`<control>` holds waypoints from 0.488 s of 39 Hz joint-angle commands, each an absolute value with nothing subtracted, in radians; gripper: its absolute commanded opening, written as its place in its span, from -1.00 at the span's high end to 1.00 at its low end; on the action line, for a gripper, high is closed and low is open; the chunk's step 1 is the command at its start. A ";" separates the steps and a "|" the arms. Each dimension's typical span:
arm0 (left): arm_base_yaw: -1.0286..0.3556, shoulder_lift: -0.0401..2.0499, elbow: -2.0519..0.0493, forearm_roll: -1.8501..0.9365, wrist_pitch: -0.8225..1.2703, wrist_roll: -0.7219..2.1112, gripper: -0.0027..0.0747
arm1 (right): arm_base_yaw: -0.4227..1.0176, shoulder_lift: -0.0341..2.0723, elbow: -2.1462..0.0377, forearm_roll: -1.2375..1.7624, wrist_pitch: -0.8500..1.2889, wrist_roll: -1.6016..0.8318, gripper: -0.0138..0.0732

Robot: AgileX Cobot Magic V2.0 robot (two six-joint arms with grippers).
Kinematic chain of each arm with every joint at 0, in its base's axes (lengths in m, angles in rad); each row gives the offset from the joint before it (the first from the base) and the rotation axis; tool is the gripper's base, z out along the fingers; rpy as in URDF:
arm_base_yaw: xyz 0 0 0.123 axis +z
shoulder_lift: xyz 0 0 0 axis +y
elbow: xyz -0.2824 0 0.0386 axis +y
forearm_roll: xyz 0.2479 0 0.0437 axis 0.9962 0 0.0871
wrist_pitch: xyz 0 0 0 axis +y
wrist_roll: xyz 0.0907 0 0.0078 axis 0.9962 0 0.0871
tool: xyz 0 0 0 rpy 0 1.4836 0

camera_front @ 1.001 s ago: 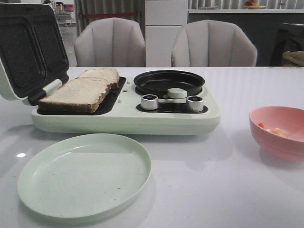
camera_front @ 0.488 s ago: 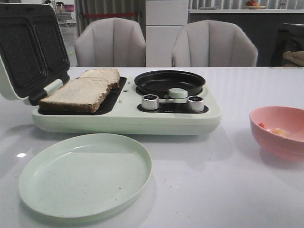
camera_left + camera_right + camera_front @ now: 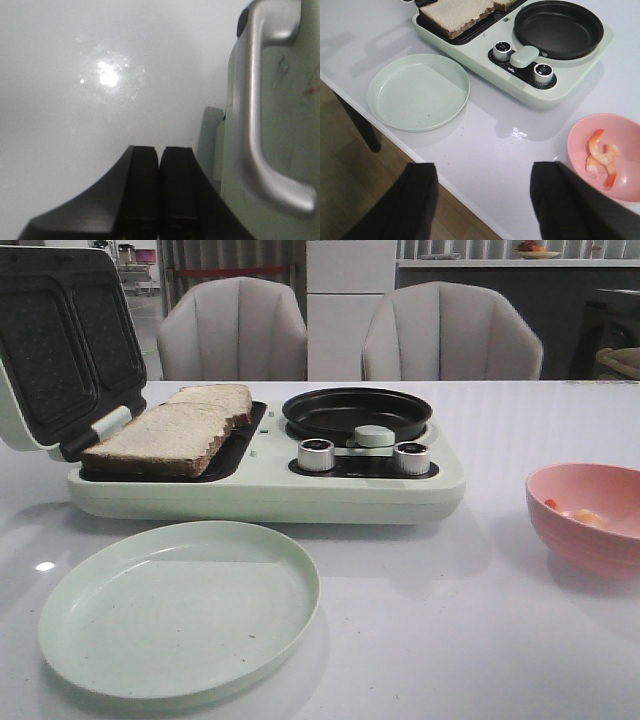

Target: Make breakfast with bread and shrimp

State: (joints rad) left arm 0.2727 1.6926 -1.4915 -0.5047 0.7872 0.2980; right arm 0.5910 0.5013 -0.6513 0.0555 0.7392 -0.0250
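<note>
Front view, nearest: an empty pale green plate [image 3: 178, 608] lies flat on the white tabletop [image 3: 450, 640], just in front of the cooker, likely waiting to receive the finished food.
Right side, near: a pink bowl [image 3: 588, 517] stands well apart from the plate; the shrimp [image 3: 601, 157] lie curled inside it, a few orange and white pieces kept together until needed.
Middle: a pale green breakfast cooker [image 3: 265, 480] with two silver knobs [image 3: 315, 454] faces the robot.
Cooker, right half: a round black pan [image 3: 357, 413] is bare, so I judge the shrimp are meant to go there.
Cooker, left half: the bread [image 3: 172, 432], two slices side by side with one slightly overlapping the other, rests on the dark grill plate with the lid [image 3: 65, 340] tilted up and back, leaving them reachable.
Far: two grey chairs [image 3: 232, 330] behind the tabletop.
Left gripper [image 3: 159, 195]: fingers pressed together, holding nothing, close beside the lid's silver handle [image 3: 262, 100].
Right gripper [image 3: 485, 200]: spread wide and empty, hovering above the tabletop edge, the bowl beside one finger.
Progress: judged early; nothing cooked or plated.
</note>
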 commanded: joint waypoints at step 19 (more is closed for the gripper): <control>0.113 1.736 -1.614 -0.578 0.800 0.333 0.68 | 0.589 0.503 -0.678 0.053 0.668 -0.025 -0.49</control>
